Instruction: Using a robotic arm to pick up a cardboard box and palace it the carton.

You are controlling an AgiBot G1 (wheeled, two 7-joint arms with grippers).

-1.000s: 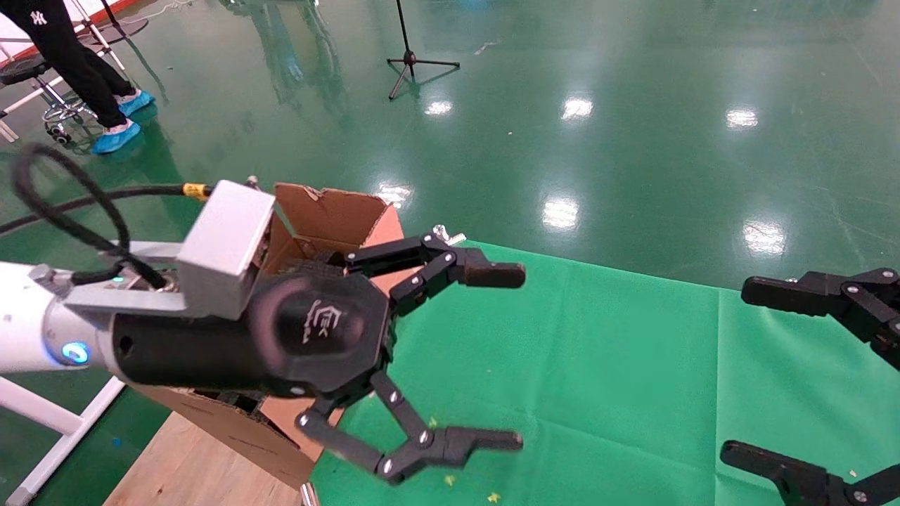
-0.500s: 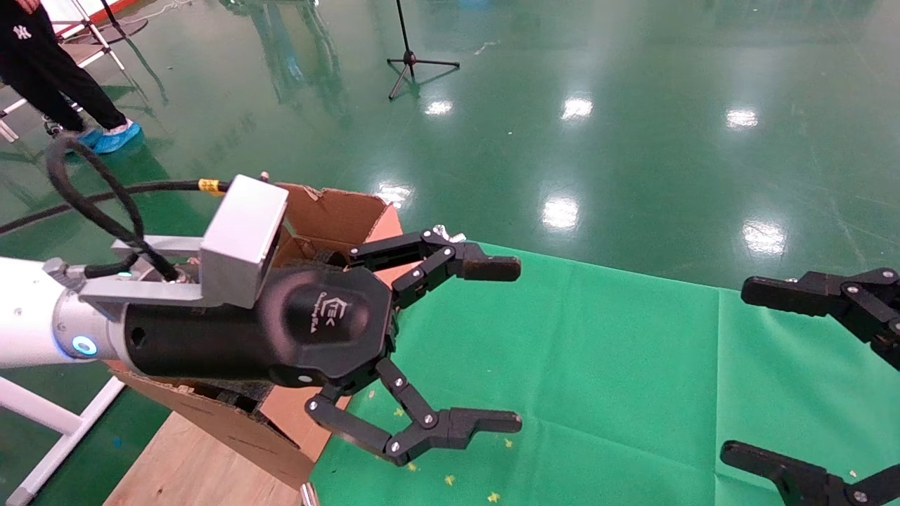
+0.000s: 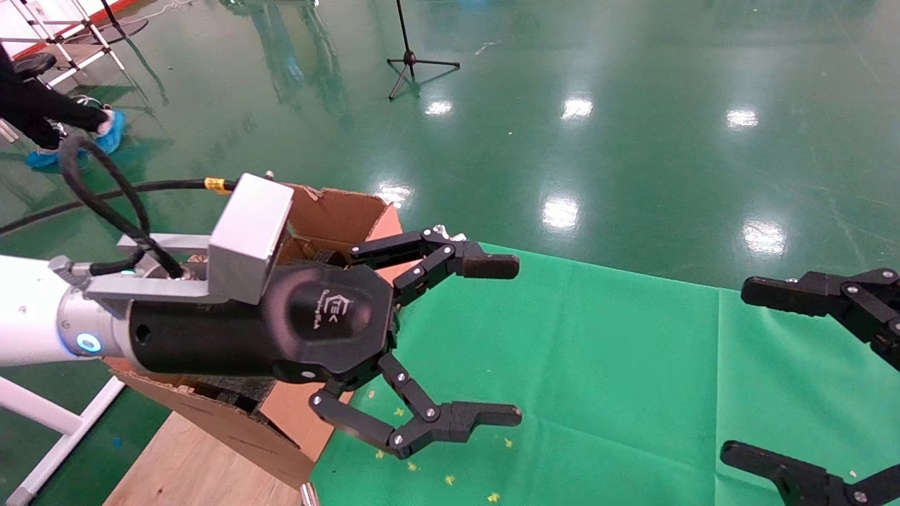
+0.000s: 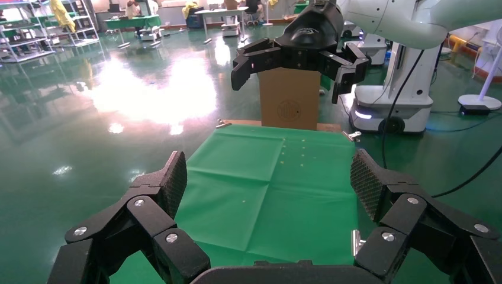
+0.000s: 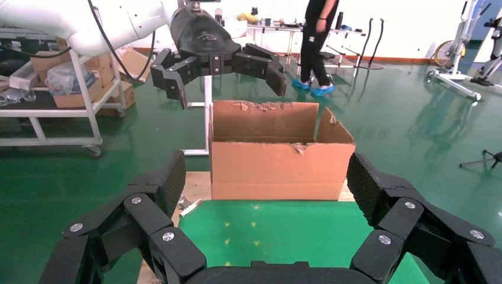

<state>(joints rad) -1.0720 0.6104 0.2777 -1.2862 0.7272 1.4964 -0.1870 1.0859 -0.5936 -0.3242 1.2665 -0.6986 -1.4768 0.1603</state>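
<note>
The green cloth (image 3: 598, 365) covers the tabletop under both grippers, creased in squares and dotted with small yellow flecks below the left fingers. Its far edge runs just past the upper left fingertip, and beyond that lies glossy green floor (image 3: 633, 105) with wide open room.

The carton (image 3: 330, 218) stands at the cloth's left end, behind and partly under the left gripper. It is a large brown corrugated box, open at the top, with ragged torn edges; the right wrist view shows it (image 5: 278, 155) with a plain front wall, one flap raised on the side. Its inside is mostly hidden by the gripper body, with only a dark patch showing.

The robotic arm, white tube ending in a silver wrist block with black cables, carries the left gripper (image 3: 496, 337) above the carton's near rim, reaching over the cloth. Its two jointed fingers (image 3: 485, 266) are spread wide and hold nothing; bare cloth shows between them.

The right gripper (image 3: 756, 372) sits at the right edge, well apart, cut off by the frame, its fingers also spread wide and empty.

The small cardboard box shows in the left wrist view, at the cloth's far end. A person's legs (image 3: 42, 116) are cut off at the far left.
</note>
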